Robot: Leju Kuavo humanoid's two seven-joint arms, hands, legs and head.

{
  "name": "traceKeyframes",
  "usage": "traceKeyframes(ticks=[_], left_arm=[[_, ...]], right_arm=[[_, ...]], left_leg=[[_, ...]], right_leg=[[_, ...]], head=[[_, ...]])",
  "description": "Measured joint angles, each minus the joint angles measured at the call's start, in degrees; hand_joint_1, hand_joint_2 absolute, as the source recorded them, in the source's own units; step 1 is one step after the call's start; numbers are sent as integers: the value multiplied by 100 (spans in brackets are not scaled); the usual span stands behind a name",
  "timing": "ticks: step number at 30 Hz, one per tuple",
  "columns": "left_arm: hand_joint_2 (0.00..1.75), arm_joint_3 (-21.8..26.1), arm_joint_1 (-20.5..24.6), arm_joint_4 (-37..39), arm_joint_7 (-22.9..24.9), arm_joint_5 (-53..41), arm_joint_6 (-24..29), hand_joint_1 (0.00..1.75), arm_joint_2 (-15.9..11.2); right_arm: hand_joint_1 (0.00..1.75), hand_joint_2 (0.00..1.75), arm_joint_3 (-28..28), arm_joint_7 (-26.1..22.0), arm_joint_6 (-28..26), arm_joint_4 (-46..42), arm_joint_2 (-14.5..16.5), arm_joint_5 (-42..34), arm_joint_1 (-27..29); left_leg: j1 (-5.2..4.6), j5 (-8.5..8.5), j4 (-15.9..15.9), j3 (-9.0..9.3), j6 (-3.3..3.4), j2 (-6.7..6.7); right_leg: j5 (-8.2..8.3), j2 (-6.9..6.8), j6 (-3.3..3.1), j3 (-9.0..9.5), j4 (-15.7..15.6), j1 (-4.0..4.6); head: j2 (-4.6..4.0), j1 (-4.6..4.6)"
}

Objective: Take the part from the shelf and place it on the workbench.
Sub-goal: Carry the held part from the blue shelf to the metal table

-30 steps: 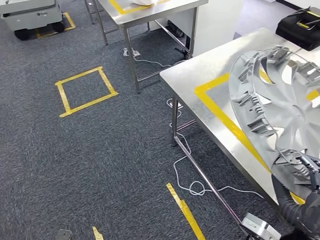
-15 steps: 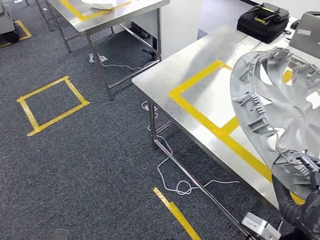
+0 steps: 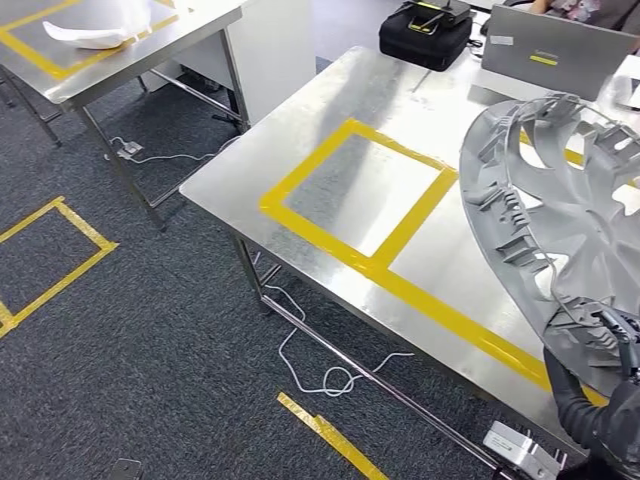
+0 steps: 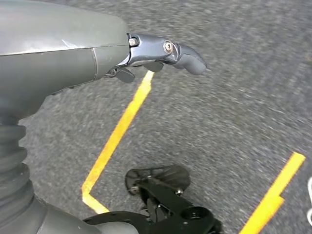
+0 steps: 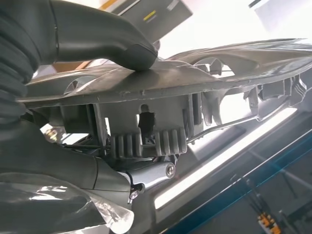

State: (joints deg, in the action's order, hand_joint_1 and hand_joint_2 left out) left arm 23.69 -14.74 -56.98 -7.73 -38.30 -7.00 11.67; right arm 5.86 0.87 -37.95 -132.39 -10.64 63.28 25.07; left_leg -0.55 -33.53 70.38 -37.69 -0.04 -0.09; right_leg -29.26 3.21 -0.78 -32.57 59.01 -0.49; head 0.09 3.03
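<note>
The part is a large grey plastic wheel cover with ribbed clips round its rim. My right hand grips it by its lower edge at the right of the head view, holding it tilted above the steel workbench. In the right wrist view the thumb presses on one face of the wheel cover and the fingers clamp under its rim. My left hand hangs over the carpet with its fingers apart and nothing in it.
The workbench carries yellow tape rectangles. A black bag and a grey laptop sit at its far edge, with a person partly visible behind. A second steel table stands at far left. White cable lies under the bench.
The camera has swung: the workbench and floor markings slide left and nearer in the picture, so more of the laptop comes into sight. The wheel cover stays in my right hand unchanged.
</note>
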Motion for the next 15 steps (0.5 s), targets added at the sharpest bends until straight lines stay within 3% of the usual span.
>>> traceKeyframes(ticks=[2,3,4,6,7,9,10,12,13,14,15], left_arm=[[175,3,4,0,4,1,1,0,-4],[175,7,4,-1,6,2,3,0,-8],[175,10,2,-1,9,2,5,0,-12],[175,13,7,-4,13,3,9,0,-13],[175,13,14,-5,13,2,10,0,-8],[175,15,29,-7,11,3,9,0,2],[175,16,29,-7,11,2,9,0,5],[175,17,17,-7,11,2,8,0,7],[175,17,11,-7,12,1,7,0,9],[175,17,9,-7,12,1,6,0,11],[175,18,11,-7,12,1,5,0,15]], right_arm=[[175,175,-1,3,7,0,0,-30,-2],[175,175,-3,6,12,0,0,-43,-2],[175,175,-6,10,17,1,0,-55,-2],[175,175,-15,15,24,1,1,-68,8],[175,175,-20,16,25,2,2,-72,16],[175,175,-28,14,26,2,2,-73,5],[175,175,-30,13,26,3,3,-73,-7],[175,175,-34,14,26,5,4,-73,-26],[175,175,-36,17,27,7,4,-75,-22],[175,175,-38,20,27,8,4,-76,-17],[175,175,-39,22,28,9,4,-78,-13]], left_leg=[[-24,477,-736,206,112,-216],[-34,589,-1001,290,163,-324],[-42,638,-1145,338,205,-400],[-52,654,-1224,389,246,-359],[-44,699,-1285,429,251,-293],[-14,748,-1427,512,262,-155],[-7,753,-1460,532,263,-88],[-4,734,-1465,539,270,53],[-1,723,-1463,542,264,128],[6,711,-1458,546,252,201],[17,697,-1448,552,231,268]], right_leg=[[-15,149,7,27,-6,-3],[-17,216,24,20,-9,-13],[-19,280,52,9,-13,-31],[-14,392,134,-19,-44,-59],[-28,355,167,-30,-39,-59],[-211,79,222,-154,183,-36],[-382,-101,246,-286,458,-36],[-712,-256,320,-631,1143,-56],[-753,-278,356,-731,1342,-72],[-683,-298,390,-726,1337,-88],[-516,-338,421,-598,1099,-102]], head=[[0,4],[0,3],[0,2],[0,-8],[0,-8],[0,17],[0,28],[0,37],[0,37],[0,36],[0,38]])
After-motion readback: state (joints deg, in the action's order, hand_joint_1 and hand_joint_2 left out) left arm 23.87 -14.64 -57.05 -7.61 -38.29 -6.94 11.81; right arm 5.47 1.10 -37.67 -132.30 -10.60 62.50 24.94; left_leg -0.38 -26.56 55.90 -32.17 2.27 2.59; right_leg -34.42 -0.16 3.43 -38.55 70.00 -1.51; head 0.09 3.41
